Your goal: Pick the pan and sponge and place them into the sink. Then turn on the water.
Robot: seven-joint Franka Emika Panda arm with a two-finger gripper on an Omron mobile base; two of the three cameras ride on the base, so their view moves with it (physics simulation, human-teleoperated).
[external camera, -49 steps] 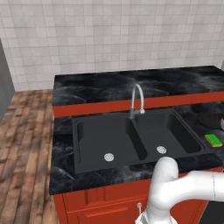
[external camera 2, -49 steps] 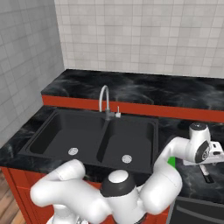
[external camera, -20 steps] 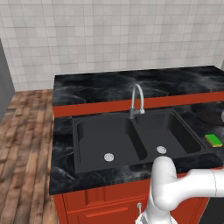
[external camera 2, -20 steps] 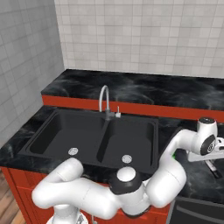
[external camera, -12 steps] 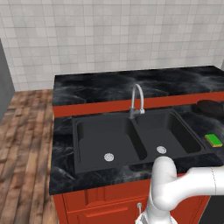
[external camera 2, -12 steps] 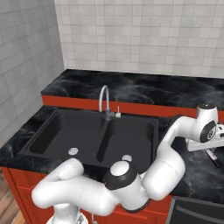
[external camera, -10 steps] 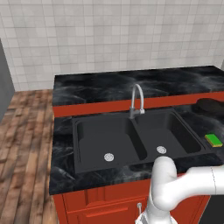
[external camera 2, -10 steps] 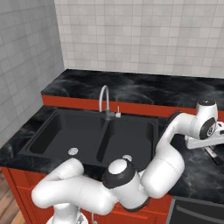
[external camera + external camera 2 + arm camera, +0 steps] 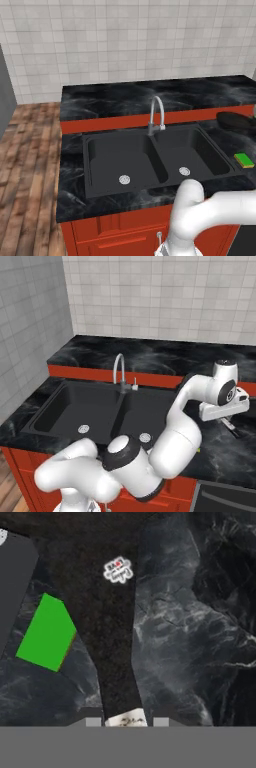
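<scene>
**Pan handle being gripped at the counter's right end**

The gripper (image 9: 127, 722) is being kept narrow, its two fingertips (image 9: 93, 722) being pressed in on either side of the pale tip of the pan (image 9: 117, 662) handle. The pan is thus being held by the end of its handle. In the hand view, the dark handle is being seen running away from the tips and widening into the black pan body, which carries a small white label.

Just beside the handle, on the marbled counter (image 9: 200, 637), the sponge (image 9: 47, 632) is being shown green face up, apart from the pan. Bare counter is being left open on the handle's other side.

In the left base view, the pan (image 9: 234, 120) is being seen near the frame's right edge, beyond the right rim of the sink (image 9: 107, 160); whether it is resting on the counter or raised off it cannot be told there. The sponge (image 9: 244, 160) is lying nearer the front edge, just past the smaller basin. Both basins are lying open below the faucet (image 9: 156, 114).

In the right base view, the arm is being bent across the right basin, with the gripper (image 9: 229, 425) over the counter right of the sink (image 9: 75, 406).
</scene>
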